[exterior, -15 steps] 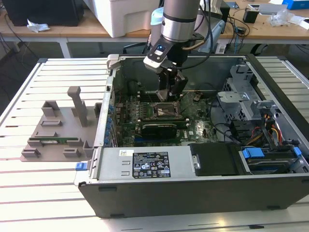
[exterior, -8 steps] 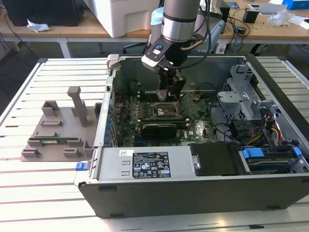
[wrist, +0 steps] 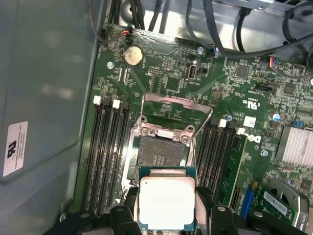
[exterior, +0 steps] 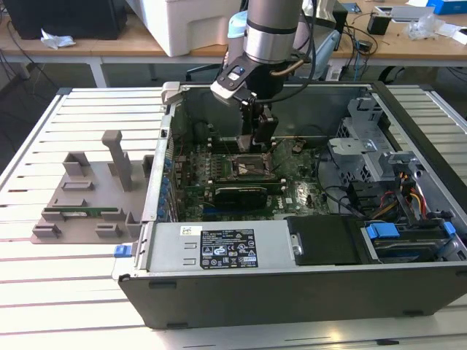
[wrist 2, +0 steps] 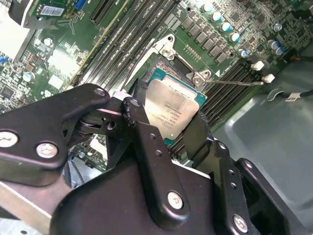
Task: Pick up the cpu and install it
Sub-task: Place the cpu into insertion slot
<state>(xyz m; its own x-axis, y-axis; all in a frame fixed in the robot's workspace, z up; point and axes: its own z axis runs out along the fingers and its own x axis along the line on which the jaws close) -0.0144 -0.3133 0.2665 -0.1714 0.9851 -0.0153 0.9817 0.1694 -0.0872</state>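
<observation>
The gripper (wrist: 166,208) is clamped on the cpu (wrist: 166,201), its black fingers (wrist 2: 143,134) pressing two opposite edges of the chip, metal lid facing the cameras. In the second wrist view the cpu (wrist 2: 173,110) sits slightly tilted over the open socket (wrist: 159,152); whether it touches the socket I cannot tell. Rows of fine grey print cross the lid. The socket's metal load frame (wrist: 177,110) stands swung up at the far edge, with dark memory slots (wrist: 105,147) along both sides. Further along the motherboard (wrist: 230,88) lie a round coin battery (wrist: 132,56) and white printed board markings. A white sticker (wrist: 14,147) with black text clings to the grey wall of the computer case (exterior: 292,292). In the exterior view the arm (exterior: 271,33) comes straight down into the open case, wrist vertical, the gripper (exterior: 257,142) low over the socket (exterior: 248,166) near the case's back wall. A black label (exterior: 219,244) with white logos covers the power supply by the case's front edge. A grey fixture tray (exterior: 87,197) rests beside the case on the slatted table (exterior: 66,292).
</observation>
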